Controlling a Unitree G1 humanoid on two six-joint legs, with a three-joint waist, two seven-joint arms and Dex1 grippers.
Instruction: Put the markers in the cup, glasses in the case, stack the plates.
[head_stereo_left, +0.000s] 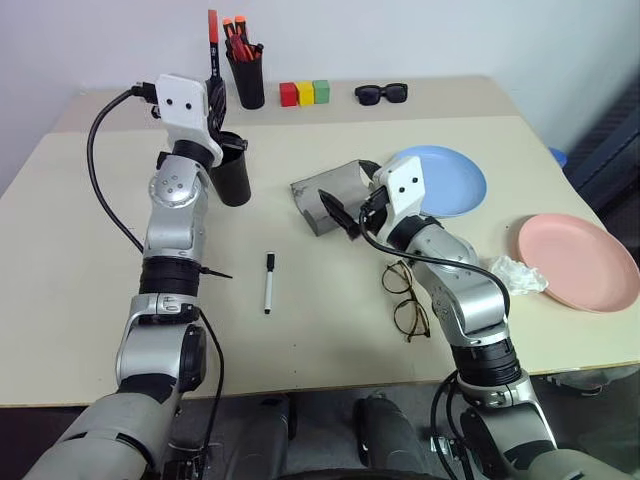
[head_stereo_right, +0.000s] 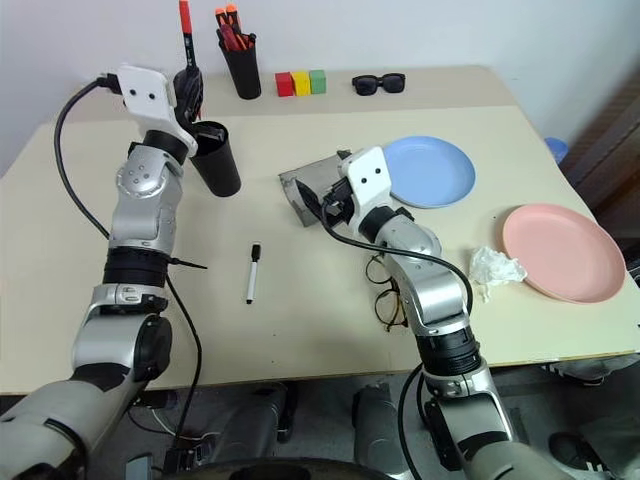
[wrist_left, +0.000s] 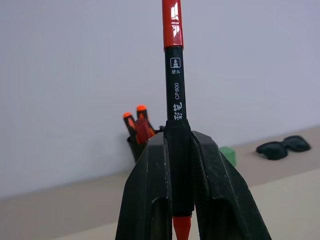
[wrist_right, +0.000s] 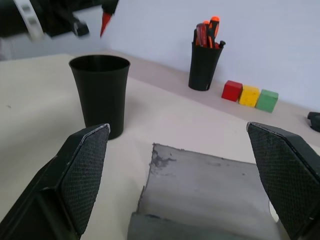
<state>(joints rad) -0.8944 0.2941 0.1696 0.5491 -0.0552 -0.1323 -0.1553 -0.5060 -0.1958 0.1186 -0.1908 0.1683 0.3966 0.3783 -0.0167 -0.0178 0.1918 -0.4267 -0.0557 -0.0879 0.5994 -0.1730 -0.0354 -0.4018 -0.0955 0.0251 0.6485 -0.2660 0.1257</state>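
Case (wrist_right: 210, 200) — near end cut off

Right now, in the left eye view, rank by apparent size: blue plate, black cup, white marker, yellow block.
1. Blue plate
2. Black cup, partly behind the left arm
3. White marker
4. Yellow block, farthest away, so less sure

Left gripper (wrist_left: 178, 150) clamped tight on a marker (wrist_left: 174, 75), black body w/ red cap, standing upright betw. the two black fingers (wrist_left: 150, 190); red tip pokes out below the grip. Behind, by the table's far edge at the wall: black pen holder (wrist_left: 137, 146) w/ orange-capped pens (wrist_left: 136, 120), a green block (wrist_left: 228, 154) partly hidden by a finger, and black sunglasses (wrist_left: 283, 146) lying flat.
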